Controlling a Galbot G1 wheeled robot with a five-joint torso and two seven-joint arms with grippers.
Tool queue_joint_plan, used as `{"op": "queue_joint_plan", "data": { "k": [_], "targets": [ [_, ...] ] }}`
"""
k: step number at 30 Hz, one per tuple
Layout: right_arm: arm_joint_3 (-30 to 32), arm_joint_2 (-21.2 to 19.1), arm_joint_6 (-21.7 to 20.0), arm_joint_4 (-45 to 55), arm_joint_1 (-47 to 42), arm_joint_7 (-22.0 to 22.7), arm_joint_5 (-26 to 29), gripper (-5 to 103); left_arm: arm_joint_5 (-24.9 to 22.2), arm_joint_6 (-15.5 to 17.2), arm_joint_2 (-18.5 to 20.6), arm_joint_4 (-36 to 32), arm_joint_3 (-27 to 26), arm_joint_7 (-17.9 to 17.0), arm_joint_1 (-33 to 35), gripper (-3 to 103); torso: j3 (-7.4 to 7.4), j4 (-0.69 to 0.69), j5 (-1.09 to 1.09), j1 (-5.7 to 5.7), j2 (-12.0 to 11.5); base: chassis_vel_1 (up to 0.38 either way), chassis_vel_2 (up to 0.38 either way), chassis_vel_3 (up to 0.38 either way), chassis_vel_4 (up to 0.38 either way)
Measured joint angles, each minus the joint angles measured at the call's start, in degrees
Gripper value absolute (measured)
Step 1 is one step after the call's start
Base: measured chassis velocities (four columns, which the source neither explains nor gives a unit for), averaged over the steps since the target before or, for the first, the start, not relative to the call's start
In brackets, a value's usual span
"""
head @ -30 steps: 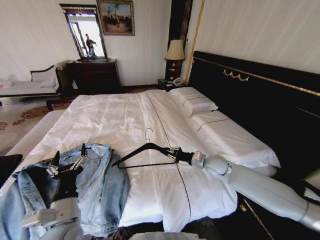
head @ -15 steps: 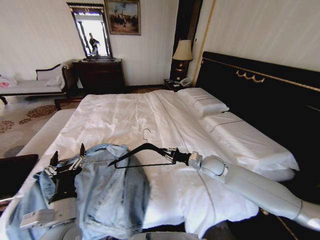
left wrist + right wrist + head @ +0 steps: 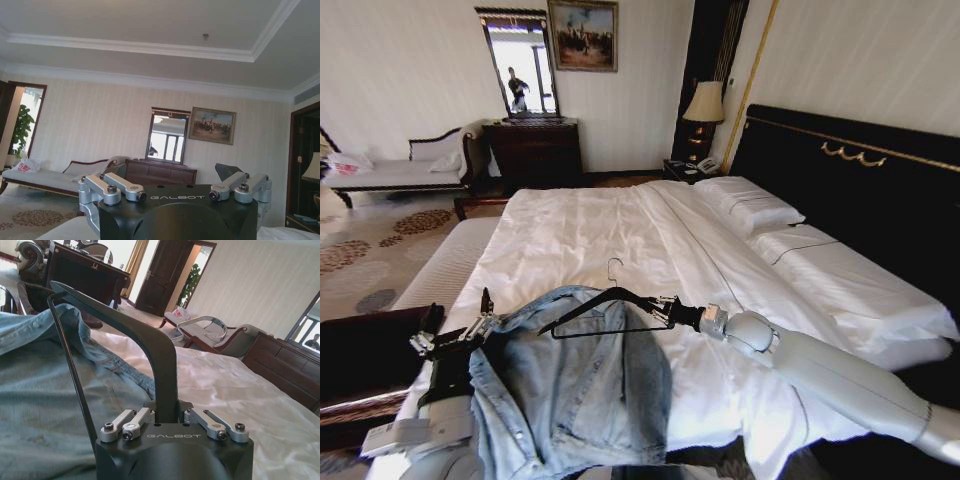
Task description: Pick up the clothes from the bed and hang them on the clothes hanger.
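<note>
Here the right gripper (image 3: 665,310) clamps the clothes hanger (image 3: 605,308) over the denim jacket (image 3: 575,390), which lies on the bed.

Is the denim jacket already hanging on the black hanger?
Not yet: the denim jacket lies on the bed, under the hanger.

There is one denim jacket (image 3: 575,390), one black hanger (image 3: 605,308) and one big white bed (image 3: 610,230) carrying two pillows, a nearer one (image 3: 840,270) and a farther one (image 3: 745,205). Two grippers are counted, the left one (image 3: 450,335) and the right one (image 3: 665,310). Around the room stand one lamp (image 3: 705,105), one mirror (image 3: 520,65), one painting (image 3: 582,33), one dark dresser (image 3: 535,150) and one daybed (image 3: 405,170).
</note>
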Motion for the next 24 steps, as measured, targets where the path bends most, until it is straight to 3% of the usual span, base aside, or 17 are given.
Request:
{"op": "queue_joint_plan", "data": {
  "k": [8,13,17,24],
  "targets": [
    [-0.3,0.4,1.6,0.0,-0.1,0.0,0.2,20,0.5,0.0,0.0,0.0,0.0,-0.1,0.1,100,-0.01,0.03,-0.08,0.01,0.0,0.156,0.152,-0.141,-0.14],
    [-0.6,0.7,1.9,-0.4,0.2,0.3,0.1,20,0.8,0.0,0.0,0.0,0.1,-0.1,0.1,100,0.0,0.01,-0.01,0.01,0.0,0.027,0.025,-0.013,-0.016],
    [-2.0,0.8,0.7,-0.4,1.6,0.2,-1.2,20,0.8,0.2,0.0,0.0,0.0,-0.1,0.0,100,0.0,-0.02,0.01,0.01,0.0,-0.043,-0.028,0.005,0.001],
    [-10.7,3.0,-3.8,-0.2,8.9,3.1,-2.2,20,0.8,0.6,0.0,0.0,0.0,-0.3,-1.2,100,0.0,0.02,-0.06,0.01,0.0,0.0,0.0,0.0,0.0]
  ]
}}
